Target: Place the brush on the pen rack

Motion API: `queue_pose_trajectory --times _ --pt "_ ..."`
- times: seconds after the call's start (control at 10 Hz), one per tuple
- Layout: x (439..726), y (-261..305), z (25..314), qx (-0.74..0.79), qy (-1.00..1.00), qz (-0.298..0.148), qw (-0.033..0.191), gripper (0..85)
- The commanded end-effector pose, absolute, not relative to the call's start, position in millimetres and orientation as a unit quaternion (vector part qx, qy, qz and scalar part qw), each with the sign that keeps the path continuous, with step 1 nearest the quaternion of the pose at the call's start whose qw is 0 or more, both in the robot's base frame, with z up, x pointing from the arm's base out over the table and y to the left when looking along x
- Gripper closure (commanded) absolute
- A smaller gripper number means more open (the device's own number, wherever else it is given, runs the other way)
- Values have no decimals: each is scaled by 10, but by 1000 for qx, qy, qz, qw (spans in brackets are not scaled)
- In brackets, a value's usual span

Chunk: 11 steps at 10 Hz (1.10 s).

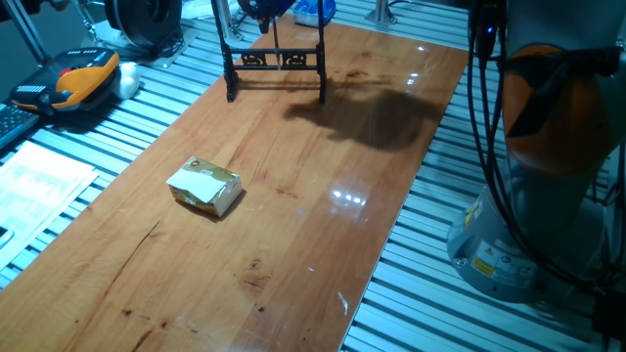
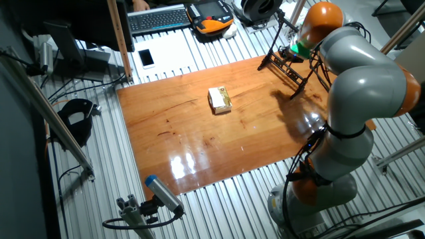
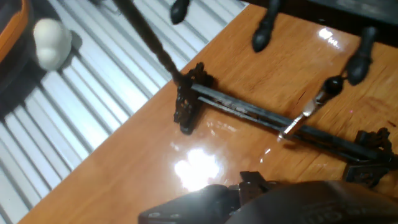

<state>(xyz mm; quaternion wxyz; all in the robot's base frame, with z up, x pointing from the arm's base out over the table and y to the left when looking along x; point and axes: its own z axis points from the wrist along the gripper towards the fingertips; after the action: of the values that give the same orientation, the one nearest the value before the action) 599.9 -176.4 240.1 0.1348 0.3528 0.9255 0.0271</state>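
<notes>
The black pen rack [image 1: 276, 61] stands at the far end of the wooden table [image 1: 293, 254]; it also shows in the other fixed view [image 2: 287, 66] and from above in the hand view [image 3: 261, 115]. My gripper [image 1: 264, 8] hovers right over it, mostly cut off by the frame's top edge. In the hand view its dark blurred fingertips [image 3: 264, 31] sit at the bottom edge, below the thin brush [image 3: 308, 112], which hangs down from the rack's top bar. The brush shows as a thin upright line [image 1: 275, 39] in the rack. The gripper appears shut on nothing.
A yellowish box [image 1: 205, 187] lies mid-table, also in the other fixed view [image 2: 220, 99]. A thin dark rod [image 3: 149, 37] slants down to the rack's left foot. An orange-black pendant [image 1: 78, 78] and a white lump [image 1: 127, 78] lie left of the table. The robot base [image 1: 528, 196] stands at the right.
</notes>
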Motion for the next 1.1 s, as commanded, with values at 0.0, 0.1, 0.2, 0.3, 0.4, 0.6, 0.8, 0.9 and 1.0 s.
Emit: queue_pose_trajectory --times 0.0,0.1,0.2,0.3,0.4,0.6,0.8,0.9,1.0 --pt "5993 -1741 2398 349 928 30 129 850" --pt "5985 -1697 2403 345 930 32 121 850" --pt "5975 -1652 2410 344 931 31 117 850" --pt "5967 -1608 2415 345 931 30 113 850" --pt "5963 -1577 2420 346 931 28 109 850" --pt "5953 -1574 2454 342 934 32 100 850" --pt "5963 -1554 2467 337 937 36 90 850" --pt "5965 -1542 2478 330 940 37 79 850" --pt "5964 -1533 2475 326 942 38 75 850"
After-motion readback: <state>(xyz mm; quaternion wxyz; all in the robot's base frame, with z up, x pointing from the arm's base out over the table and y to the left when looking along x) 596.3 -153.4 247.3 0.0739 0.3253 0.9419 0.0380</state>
